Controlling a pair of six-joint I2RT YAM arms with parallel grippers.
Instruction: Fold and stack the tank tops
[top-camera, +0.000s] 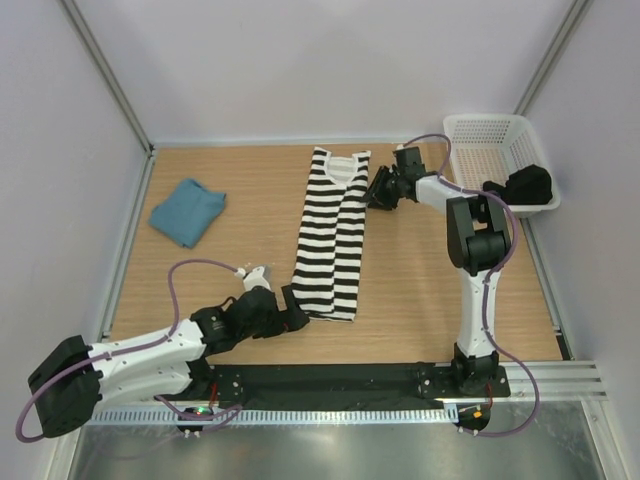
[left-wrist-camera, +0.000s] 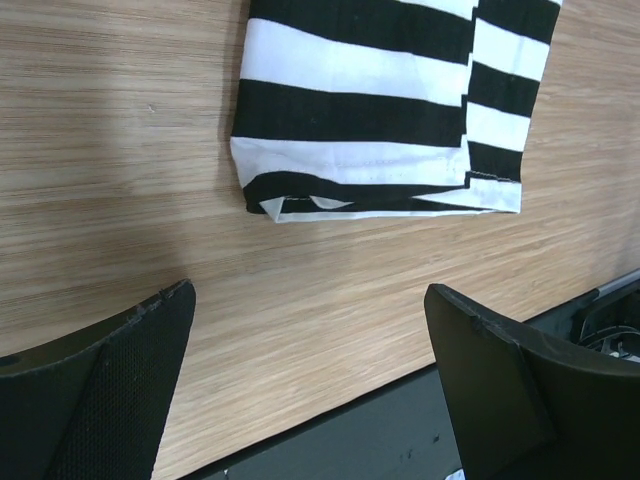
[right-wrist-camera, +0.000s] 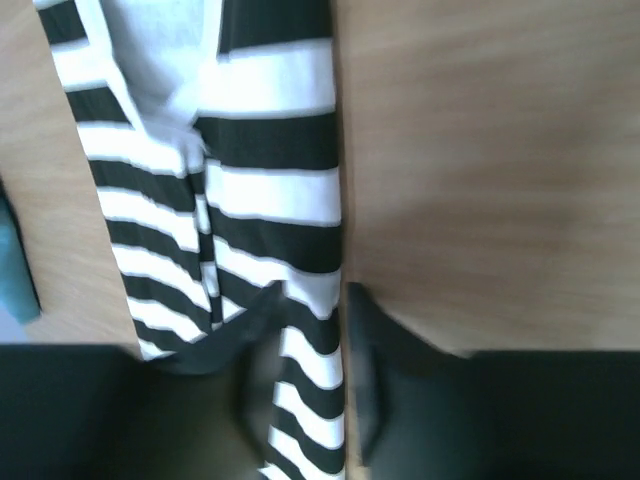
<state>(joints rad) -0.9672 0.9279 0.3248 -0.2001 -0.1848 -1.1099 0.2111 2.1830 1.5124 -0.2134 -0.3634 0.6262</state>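
Striped tank top (top-camera: 331, 236) lies lengthwise mid-surface; right claw (right-wrist-camera: 312, 345) opens at its right edge near the neckline. Left claw (left-wrist-camera: 310, 385) gapes wide just off its hem. Teal tank top (top-camera: 187, 211) sits well left of it.

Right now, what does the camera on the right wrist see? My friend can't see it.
The right gripper is opening at the edge of the striped tank top, which lies folded lengthwise on the wooden table.

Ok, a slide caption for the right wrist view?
Right gripper opening at the edge of the folded striped tank top lying on the wooden table.
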